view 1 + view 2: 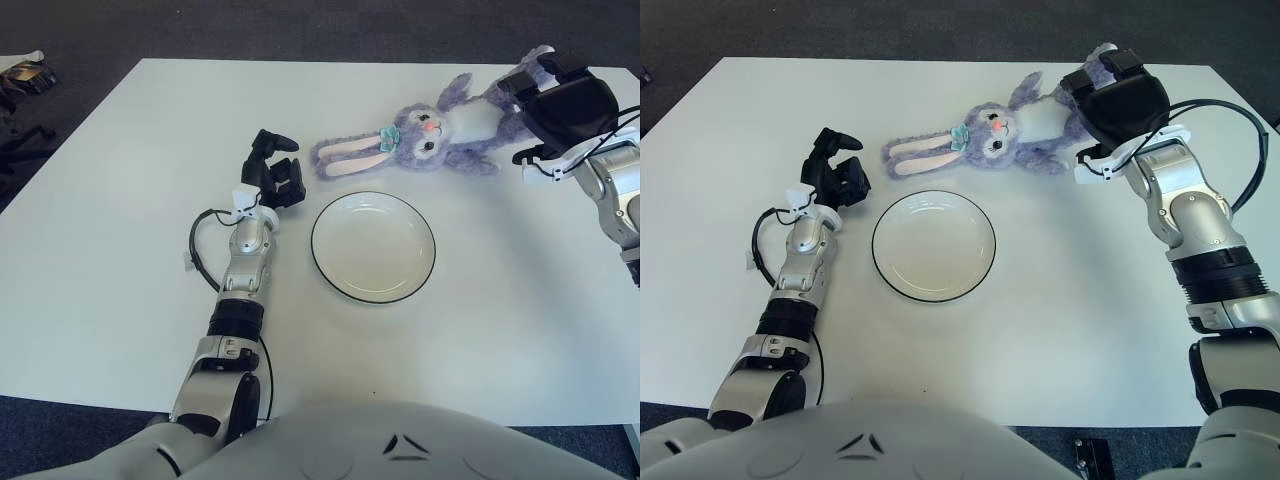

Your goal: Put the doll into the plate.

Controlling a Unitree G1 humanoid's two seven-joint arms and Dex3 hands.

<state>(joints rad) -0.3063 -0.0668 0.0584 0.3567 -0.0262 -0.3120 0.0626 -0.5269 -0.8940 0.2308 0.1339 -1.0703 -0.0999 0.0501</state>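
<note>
Covering doll (1015,125) legs: right hand (1118,95); plate (934,245) empty.

The right robot hand (555,100) sits over the purple doll's (430,135) body end. The white plate (373,247) lies just right of the left robot hand (272,172), on the white surface (120,200).

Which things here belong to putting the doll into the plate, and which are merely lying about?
Belonging to the job:
doll
plate, empty
right hand, over the doll's lower body
left hand, idle left of the plate

Lying about:
dark clutter on the floor, beyond the table's far left corner
</note>
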